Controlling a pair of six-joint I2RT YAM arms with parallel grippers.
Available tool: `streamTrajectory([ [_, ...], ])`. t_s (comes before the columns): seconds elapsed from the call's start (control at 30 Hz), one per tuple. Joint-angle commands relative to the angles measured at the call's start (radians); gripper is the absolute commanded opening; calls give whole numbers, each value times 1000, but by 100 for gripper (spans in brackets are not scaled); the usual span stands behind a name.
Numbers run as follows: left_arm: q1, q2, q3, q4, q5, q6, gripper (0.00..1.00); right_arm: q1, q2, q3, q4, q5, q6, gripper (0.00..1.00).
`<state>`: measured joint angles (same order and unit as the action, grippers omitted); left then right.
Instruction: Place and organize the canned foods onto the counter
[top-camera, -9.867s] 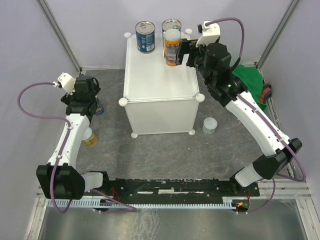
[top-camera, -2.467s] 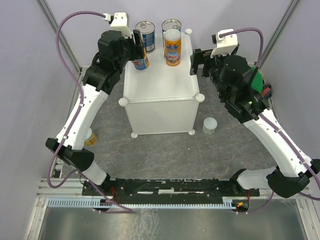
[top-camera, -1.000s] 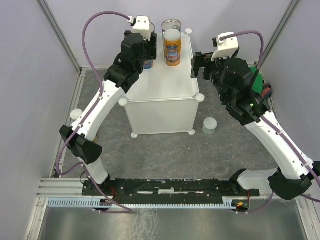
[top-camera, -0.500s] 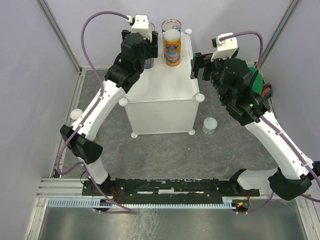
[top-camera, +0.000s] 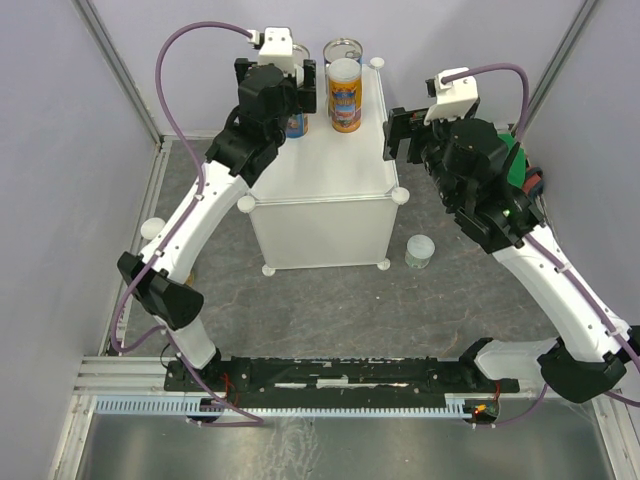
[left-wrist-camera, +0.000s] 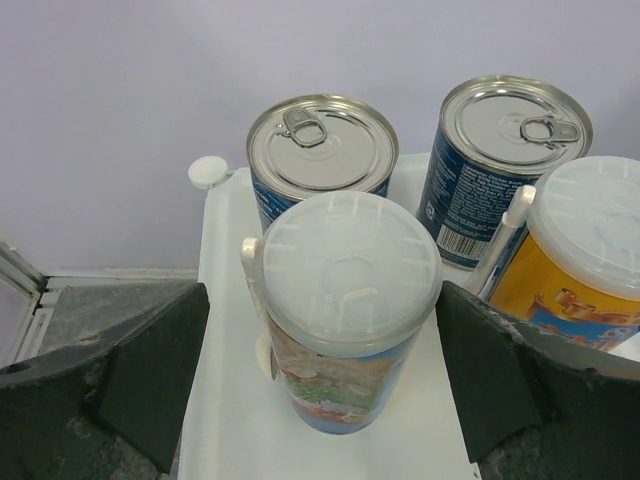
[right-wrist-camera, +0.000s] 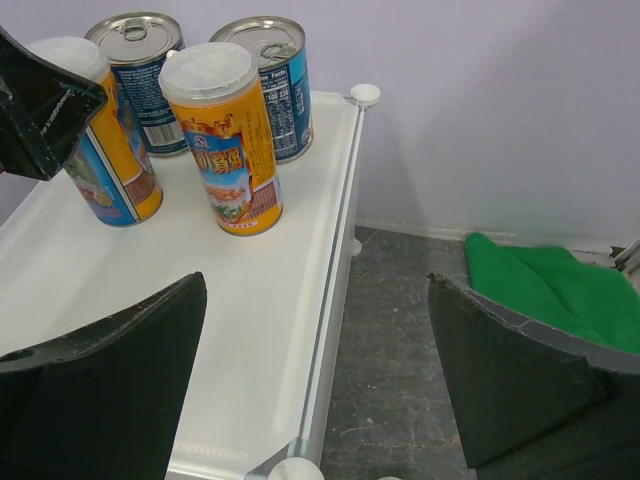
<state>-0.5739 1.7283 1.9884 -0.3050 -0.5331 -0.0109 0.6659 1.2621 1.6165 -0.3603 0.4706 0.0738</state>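
One blue can (right-wrist-camera: 272, 88) shows a nutrition panel; text illegible.

— What stands on the counter (top-camera: 320, 175)?
— Four cans, all upright, bunched at its far end. At the back are the left blue can (left-wrist-camera: 320, 155) and the right blue can (left-wrist-camera: 508, 130), side by side, with silver pull-tab tops.
— And in front of those?
— The colourful can (left-wrist-camera: 345, 320), white-lidded, stands just before the left blue one. The orange can (left-wrist-camera: 585, 250) stands before the right one.
— Any off it?
— The pale green can (top-camera: 420, 250), upright on the floor (top-camera: 330, 300) by the counter's near right corner.
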Motion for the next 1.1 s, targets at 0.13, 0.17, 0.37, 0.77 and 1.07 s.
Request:
streamTrajectory([
  [0.13,-4,-129,72,32,2,-91,99,-2,-37,5,24,-8,6,99],
  [0.17,-5,-141,74,28,2,-98,99,-2,-37,5,25,-8,5,99],
  [0.37,-4,-249,-1,52,-157,-161,99,0,-47,6,26,-10,11,99],
  [0.77,129,-383,-248,-176,-505,-531,99,-2,-38,22,32,-53,43,99],
  [1.07,398,-374,-423,-608,-421,-1058,99,0,1,23,55,-110,89,99],
])
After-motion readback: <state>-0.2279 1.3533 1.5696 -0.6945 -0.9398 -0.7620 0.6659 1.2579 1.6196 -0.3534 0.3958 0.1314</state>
